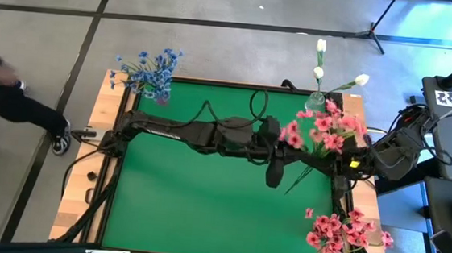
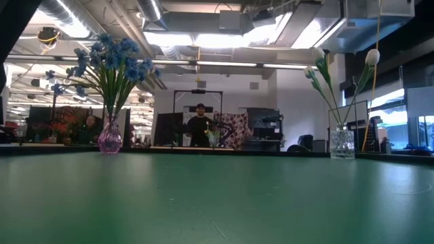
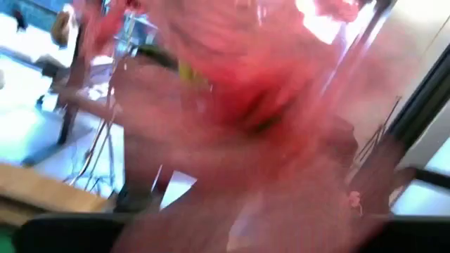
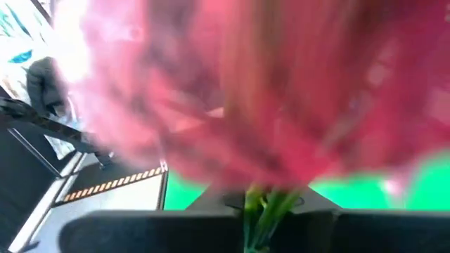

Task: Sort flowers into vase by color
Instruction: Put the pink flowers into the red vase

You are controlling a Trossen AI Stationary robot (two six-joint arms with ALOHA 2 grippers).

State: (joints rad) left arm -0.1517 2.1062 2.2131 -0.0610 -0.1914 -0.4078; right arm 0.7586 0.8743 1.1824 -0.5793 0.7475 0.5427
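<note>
A spray of pink flowers [image 1: 323, 131] is held up over the table's right side, and its green stems [image 1: 298, 179] slant toward the near edge. My right gripper [image 1: 338, 163] comes in from the right and is shut on these stems; the blooms fill the right wrist view [image 4: 267, 91]. My left gripper [image 1: 281, 159] reaches across the table to just left of the spray, whose blooms blur the left wrist view [image 3: 239, 105]. Blue flowers [image 1: 145, 70] stand in a pink vase [image 2: 110, 139] at the far left. White buds [image 1: 319, 69] stand in a clear vase [image 2: 342, 144] at the far right. My right gripper pinches the pink spray's green stems [image 4: 260, 207] between its two fingers, just below the blooms. It comes level from the table's right side. The spray is lifted clear of the table, blooms toward the far edge, and the stem ends slant free toward the near edge.
A second bunch of pink flowers [image 1: 340, 234] stands at the table's near right corner. Cables [image 1: 252, 104] loop over the left arm. A person [image 1: 10, 97] walks on the floor left of the table; another stands far behind it [image 2: 199, 125]. The green mat [image 1: 195, 205] is bare in the middle.
</note>
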